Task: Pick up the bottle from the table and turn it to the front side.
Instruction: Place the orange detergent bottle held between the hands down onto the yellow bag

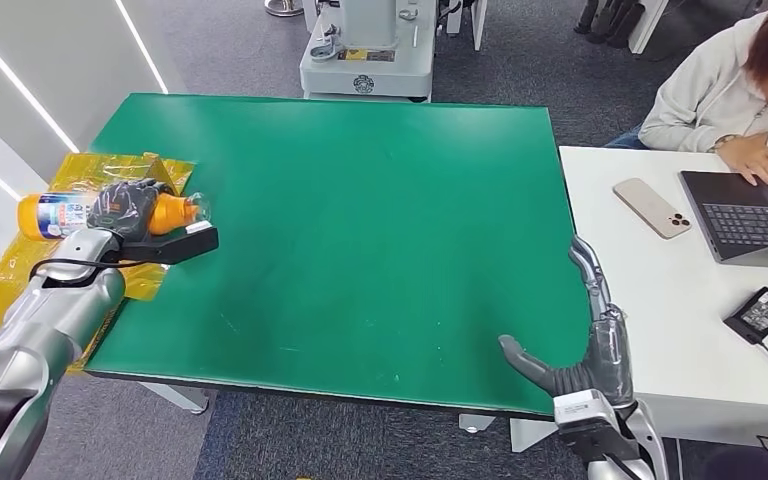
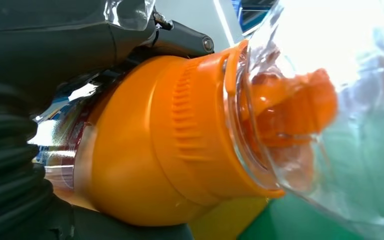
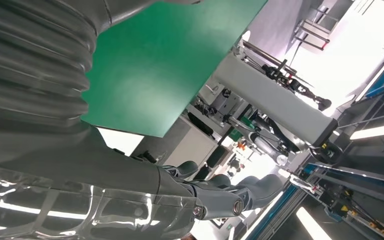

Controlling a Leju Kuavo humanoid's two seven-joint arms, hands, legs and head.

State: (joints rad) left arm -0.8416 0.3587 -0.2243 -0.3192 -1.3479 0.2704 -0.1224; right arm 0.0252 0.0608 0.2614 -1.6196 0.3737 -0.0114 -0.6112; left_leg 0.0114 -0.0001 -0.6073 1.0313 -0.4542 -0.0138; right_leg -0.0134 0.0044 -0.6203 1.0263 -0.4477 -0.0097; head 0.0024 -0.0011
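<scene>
Bottle (image 1: 110, 213) gripped in left hand (image 1: 125, 207) at far-left table (image 1: 360, 220) edge — long axis sideways, clear cap (image 1: 192, 208) pointing right. Right hand (image 1: 585, 340) well apart at near-right edge — fingers spread, holding nothing.

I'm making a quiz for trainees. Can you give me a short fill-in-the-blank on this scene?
1. The left hand grips the ____.
2. The bottle lies on its side over the table's ____ edge.
3. The right hand holds ____.
4. The phone lies beside a ____.

Answers: bottle; left; nothing; laptop
</scene>
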